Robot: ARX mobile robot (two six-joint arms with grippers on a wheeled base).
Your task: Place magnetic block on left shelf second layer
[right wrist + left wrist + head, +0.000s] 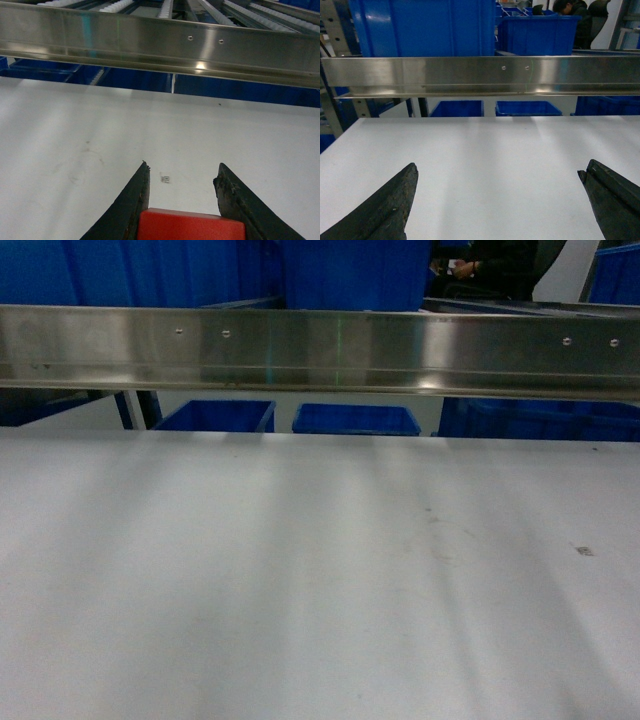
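The magnetic block (190,226) is a glossy red cube held between the two dark fingers of my right gripper (183,165), which is shut on it just above the white tabletop (75,130). Spread wide over the same tabletop, my left gripper (499,167) is open with nothing between its fingers. Beyond the long steel rail (480,75), at the upper left, a large deep blue bin (420,27) stands beside a perforated upright post (334,30); this looks like the left shelf second layer. Neither gripper shows in the head view.
The steel rail (320,350) crosses the far edge of the table (300,570). White roller rails (165,7) run behind it in the right wrist view. Smaller blue bins (355,420) sit lower behind the table. A person (570,10) sits far back.
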